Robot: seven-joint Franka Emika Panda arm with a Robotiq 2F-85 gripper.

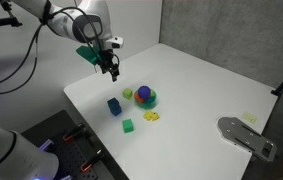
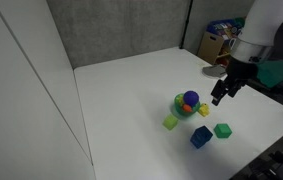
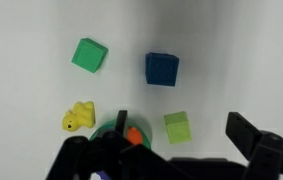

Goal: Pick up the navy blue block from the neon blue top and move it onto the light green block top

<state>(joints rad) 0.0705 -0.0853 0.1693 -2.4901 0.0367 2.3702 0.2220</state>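
Observation:
The navy blue block [image 1: 114, 101] sits on top of the neon blue cube [image 1: 115, 110]; the stack also shows in an exterior view [image 2: 201, 137]. From above in the wrist view only the navy top [image 3: 162, 69] shows. The light green block [image 1: 128, 94] [image 2: 170, 122] [image 3: 178, 127] lies on the table beside a green bowl of toys. My gripper [image 1: 109, 68] [image 2: 223, 92] is open and empty, well above the table. In the wrist view its fingers [image 3: 182, 130] frame the light green block from above.
A green bowl of toys with a blue-purple ball on top stands next to the light green block. A deeper green cube [image 1: 128, 126] [image 3: 89, 55] and a yellow animal figure lie nearby. A metal plate [image 1: 246, 135] hangs off the white table's edge.

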